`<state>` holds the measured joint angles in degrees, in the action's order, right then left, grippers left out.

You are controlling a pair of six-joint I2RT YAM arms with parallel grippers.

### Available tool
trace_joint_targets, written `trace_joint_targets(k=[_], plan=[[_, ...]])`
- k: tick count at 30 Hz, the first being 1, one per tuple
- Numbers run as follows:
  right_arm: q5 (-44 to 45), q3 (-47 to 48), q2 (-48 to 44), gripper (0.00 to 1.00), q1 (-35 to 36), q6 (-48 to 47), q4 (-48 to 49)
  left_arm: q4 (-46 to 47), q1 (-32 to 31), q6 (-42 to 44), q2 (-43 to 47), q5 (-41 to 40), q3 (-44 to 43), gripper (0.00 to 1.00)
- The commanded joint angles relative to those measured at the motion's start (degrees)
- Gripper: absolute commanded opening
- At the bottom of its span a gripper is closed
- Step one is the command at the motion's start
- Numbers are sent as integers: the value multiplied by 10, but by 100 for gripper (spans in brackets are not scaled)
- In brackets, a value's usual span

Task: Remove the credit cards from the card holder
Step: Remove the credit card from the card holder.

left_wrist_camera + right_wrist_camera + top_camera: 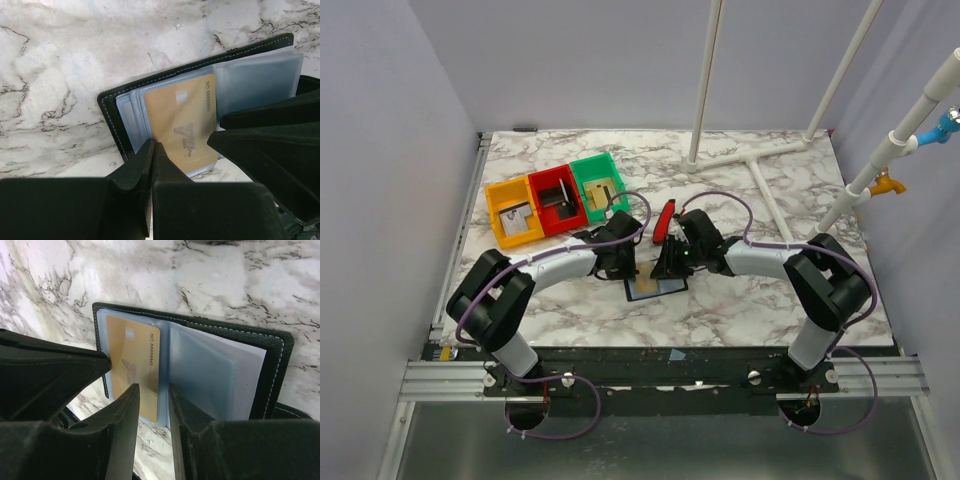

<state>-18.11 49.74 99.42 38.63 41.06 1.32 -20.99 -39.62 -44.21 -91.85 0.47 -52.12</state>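
Note:
The black card holder [660,289] lies open on the marble table, its bluish-grey pockets facing up. A tan-gold credit card [182,122] sits in the left pocket and also shows in the right wrist view [132,365]. My left gripper [152,145] is shut, its tips resting at the near corner of that card's pocket; nothing shows between the fingers. My right gripper [154,387] is slightly open, straddling the card's inner edge beside the fold. In the top view both grippers, left [623,268] and right [670,268], hang over the holder. The right pocket [210,375] looks cloudy.
A red-and-black tool [664,222] lies just behind the grippers. Orange [515,212], red [556,200] and green [598,185] bins stand at the back left. A white pipe frame [750,160] rises at the back right.

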Motion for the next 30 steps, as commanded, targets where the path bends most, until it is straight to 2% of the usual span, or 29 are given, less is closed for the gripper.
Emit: trace_joint_targets(k=[1, 17, 30], plan=[[-21, -19, 8, 33, -13, 11, 23, -13, -6, 0, -14, -5, -7, 0], [-146, -89, 46, 33, -64, 86, 175, -29, -17, 4, -28, -5, -35, 0], [-161, -105, 59, 33, -75, 107, 209, -32, -23, 2, -48, -6, -53, 0]])
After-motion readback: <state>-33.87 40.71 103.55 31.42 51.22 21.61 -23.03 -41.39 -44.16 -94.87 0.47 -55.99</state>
